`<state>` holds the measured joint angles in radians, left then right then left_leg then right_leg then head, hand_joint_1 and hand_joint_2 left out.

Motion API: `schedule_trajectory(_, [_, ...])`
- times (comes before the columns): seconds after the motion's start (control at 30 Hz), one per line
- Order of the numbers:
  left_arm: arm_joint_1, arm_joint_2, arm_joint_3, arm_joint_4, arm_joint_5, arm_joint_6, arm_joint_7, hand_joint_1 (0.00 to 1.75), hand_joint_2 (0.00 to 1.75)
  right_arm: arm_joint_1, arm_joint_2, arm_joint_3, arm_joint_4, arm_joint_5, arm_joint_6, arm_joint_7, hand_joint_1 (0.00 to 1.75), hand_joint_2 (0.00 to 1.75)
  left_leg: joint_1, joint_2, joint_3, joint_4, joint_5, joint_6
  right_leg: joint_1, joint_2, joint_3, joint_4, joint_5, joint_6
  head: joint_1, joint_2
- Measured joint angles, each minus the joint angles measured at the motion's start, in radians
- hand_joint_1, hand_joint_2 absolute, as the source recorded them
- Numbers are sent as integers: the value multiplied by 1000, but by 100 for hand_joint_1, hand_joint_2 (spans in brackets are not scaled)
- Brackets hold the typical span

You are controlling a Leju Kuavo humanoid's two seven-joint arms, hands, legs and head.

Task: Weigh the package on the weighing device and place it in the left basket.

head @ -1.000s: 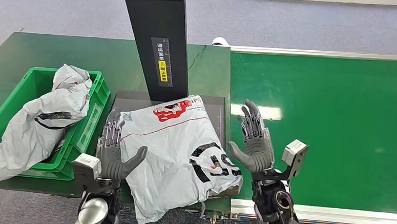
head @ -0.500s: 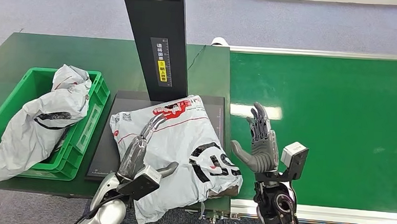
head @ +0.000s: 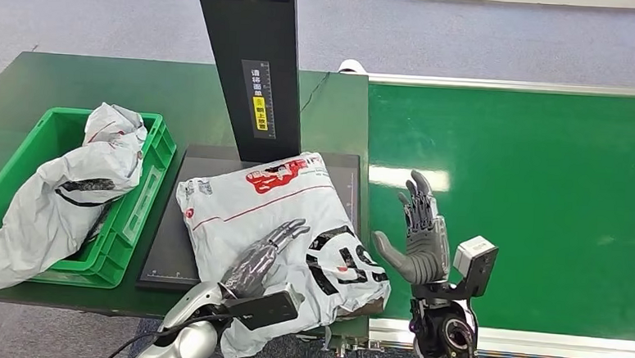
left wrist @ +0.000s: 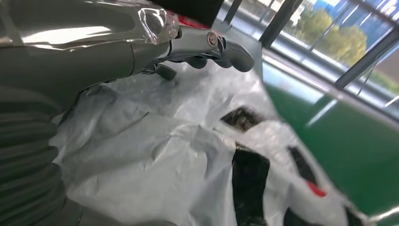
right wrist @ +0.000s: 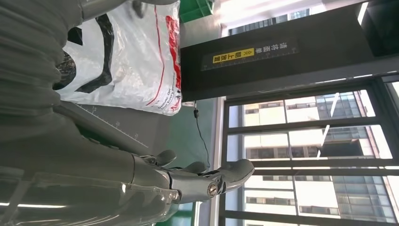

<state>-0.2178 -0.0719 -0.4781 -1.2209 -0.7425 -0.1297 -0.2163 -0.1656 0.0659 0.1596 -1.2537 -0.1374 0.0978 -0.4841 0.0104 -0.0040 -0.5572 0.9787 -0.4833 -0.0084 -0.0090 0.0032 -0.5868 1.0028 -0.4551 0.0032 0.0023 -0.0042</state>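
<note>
Centrally, a green conveyor belt (head: pixel 527 190) fills the right side, and a darker green table (head: pixel 73 84) carries the rest. On the table a black post (head: pixel 251 61) with a yellow label rises behind the flat dark weighing device (head: pixel 167 237). The package (head: pixel 271 226), a grey-white plastic mailer with red and black print, lies on the weighing device, its near edge hanging over the table's front. To the left stands the left basket (head: pixel 145 195), a green crate holding another grey mailer (head: pixel 67 190). The left hand (head: pixel 262 258) rests palm down on top of the package, fingers extended and gripping nothing. The right hand (head: pixel 416 233) stands upright just beside the package's right edge, fingers spread, apart from it and empty.
</note>
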Motion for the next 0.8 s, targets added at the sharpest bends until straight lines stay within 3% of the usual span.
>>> schedule_trajectory(0.6, [-31, 0, -19, 82, -12, -15, 15, 0, 175, 29, 6, -26, -34, 6, -1, 0, 0, 175, 0, 0, 0, 0, 0, 0, 0, 0, 0, 0, 0, 0, 0, 0])
schedule_trajectory(0.73, [-41, 0, -25, 94, -35, -35, 35, 168, 175, 41, 11, -35, -50, 13, -3, 7, 0, 175, 0, 0, 0, 0, 0, 0, 0, 0, 0, 0, 0, 0, 0, 0])
schedule_trajectory(0.8, [-46, 0, -30, 102, -45, -32, 34, 175, 175, 50, 14, -42, -61, 16, -4, 12, 0, 175, 0, 0, 0, 0, 0, 0, 0, 0, 1, 0, 0, 0, 0, 0])
